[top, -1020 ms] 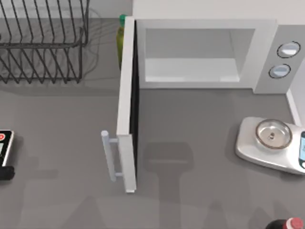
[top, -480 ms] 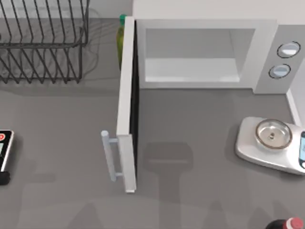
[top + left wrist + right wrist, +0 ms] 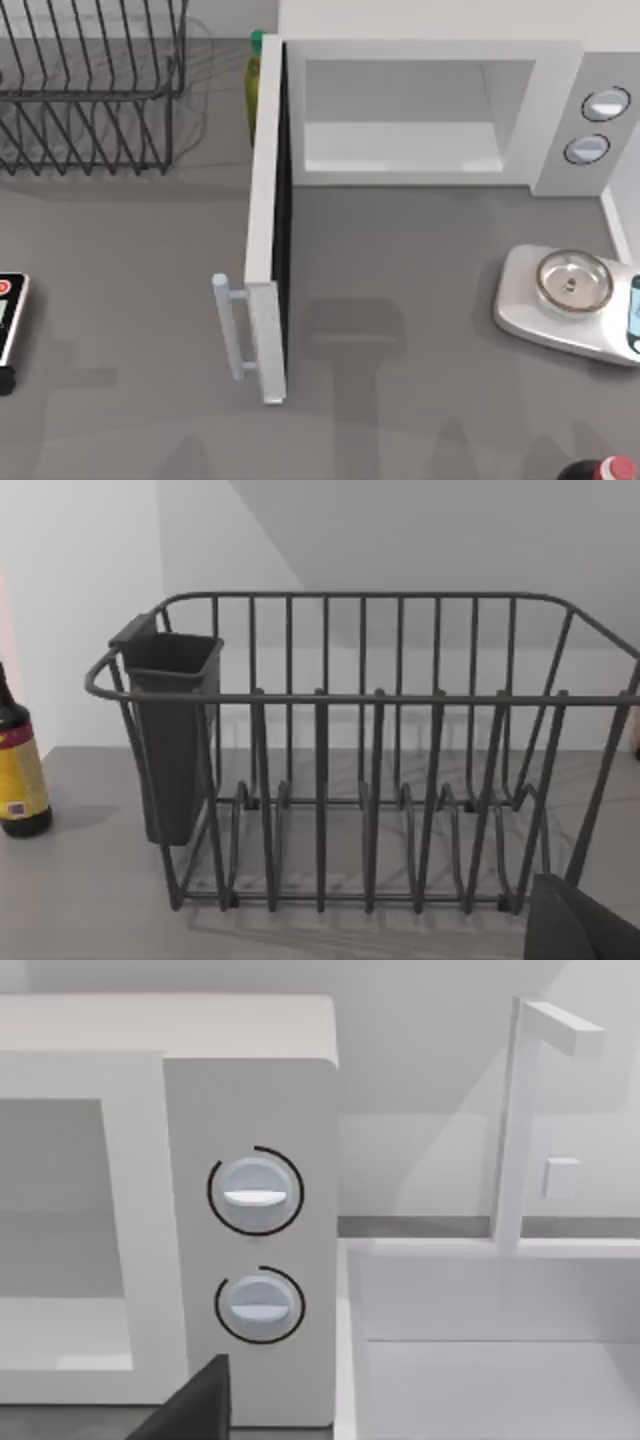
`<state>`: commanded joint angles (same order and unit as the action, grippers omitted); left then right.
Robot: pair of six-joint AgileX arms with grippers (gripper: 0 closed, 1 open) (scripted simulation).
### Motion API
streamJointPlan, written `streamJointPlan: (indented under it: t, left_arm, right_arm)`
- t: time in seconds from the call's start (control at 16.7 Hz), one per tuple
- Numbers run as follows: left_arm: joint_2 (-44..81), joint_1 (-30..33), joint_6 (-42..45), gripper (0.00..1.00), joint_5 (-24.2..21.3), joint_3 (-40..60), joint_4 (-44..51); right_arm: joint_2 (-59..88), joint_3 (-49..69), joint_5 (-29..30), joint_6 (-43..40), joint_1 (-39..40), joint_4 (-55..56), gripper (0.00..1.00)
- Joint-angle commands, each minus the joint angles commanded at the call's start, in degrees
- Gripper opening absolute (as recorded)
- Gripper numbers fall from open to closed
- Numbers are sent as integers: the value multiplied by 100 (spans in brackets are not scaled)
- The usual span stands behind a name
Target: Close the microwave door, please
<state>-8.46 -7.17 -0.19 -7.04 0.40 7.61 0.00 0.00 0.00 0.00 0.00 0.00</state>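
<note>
grey table [image 3: 420, 300] | microwave door [image 3: 268, 230] wide open | claw spread: cannot tell

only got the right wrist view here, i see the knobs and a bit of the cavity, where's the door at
observer: The microwave door stands wide open, swung out from the left edge of the microwave, about square to its front.
operator: which side is the handle on
observer: The handle is on the door's left face, near its free end.
operator: anything near the swing path
observer: A kitchen scale sits on the table at the right, in front of the knob panel and well apart from the door.
</note>
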Motion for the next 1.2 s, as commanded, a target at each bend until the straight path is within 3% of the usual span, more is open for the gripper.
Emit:
streamJointPlan:
  t: [0.36,0.96,1.2]
  left_arm:
    - [946,650,-405,0,456,753,464]
    - [5547,3194,-1901,0,2282,3537,2038]
    - [6775,3902,-2291,0,2801,4262,2403]
  right_arm:
    - [0,0,0,0,0,0,100]
    - [0,0,0,0,0,0,100]
    - [0,0,0,0,0,0,100]
